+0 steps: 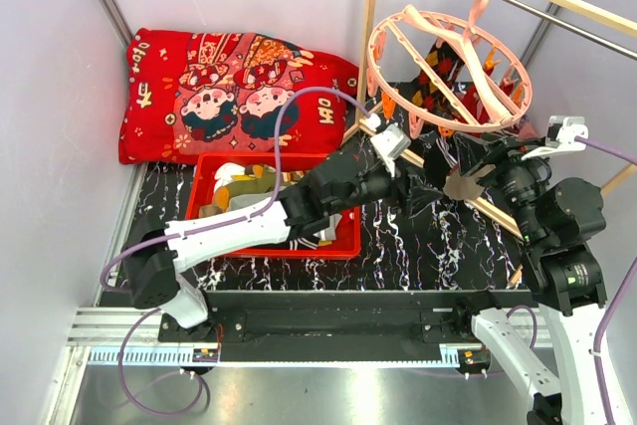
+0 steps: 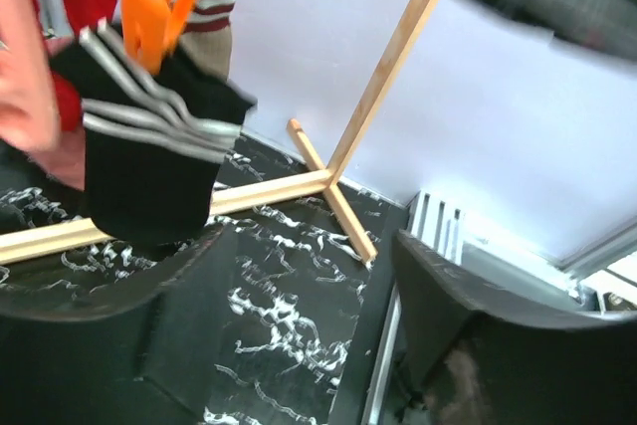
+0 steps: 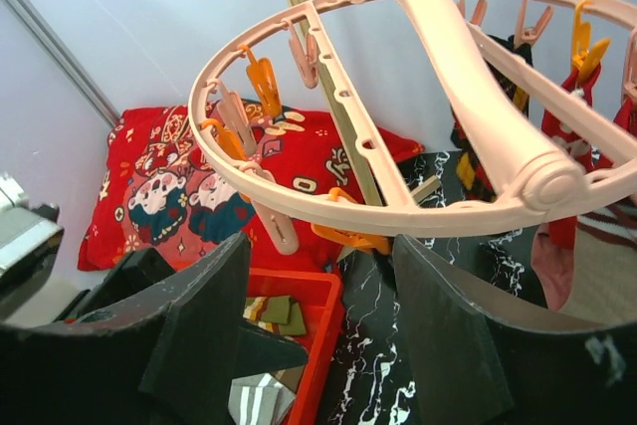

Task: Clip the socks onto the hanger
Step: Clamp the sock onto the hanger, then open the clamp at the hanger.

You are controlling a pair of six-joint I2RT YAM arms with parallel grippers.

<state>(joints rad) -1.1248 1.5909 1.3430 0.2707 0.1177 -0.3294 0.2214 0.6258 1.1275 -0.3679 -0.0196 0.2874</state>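
The left gripper (image 2: 309, 276) stands open with nothing between its dark fingers (image 2: 468, 325), just below and beside a black fabric sock with white stripes (image 2: 149, 176) that hangs from a small orange plastic clip (image 2: 159, 7). Under it runs the black marbled tabletop (image 2: 289, 325), crossed by the pale wooden poles of a rack base (image 2: 338, 176). The right gripper (image 3: 320, 266) is open too and holds nothing. It sits under the near rim of the large round pale-pink plastic hanger (image 3: 448, 77), whose pink and orange clips dangle from the ring – a red sock (image 3: 562, 126) and a dark argyle sock (image 3: 468, 156) hang at its far side. From above, both arms meet beneath the hanger, which hangs at the table's far right. More socks (image 1: 239, 191) lie in the red plastic tray (image 1: 348, 246) on the left, with the big red cartoon-print cushion (image 1: 229, 87) behind it against the back wall.
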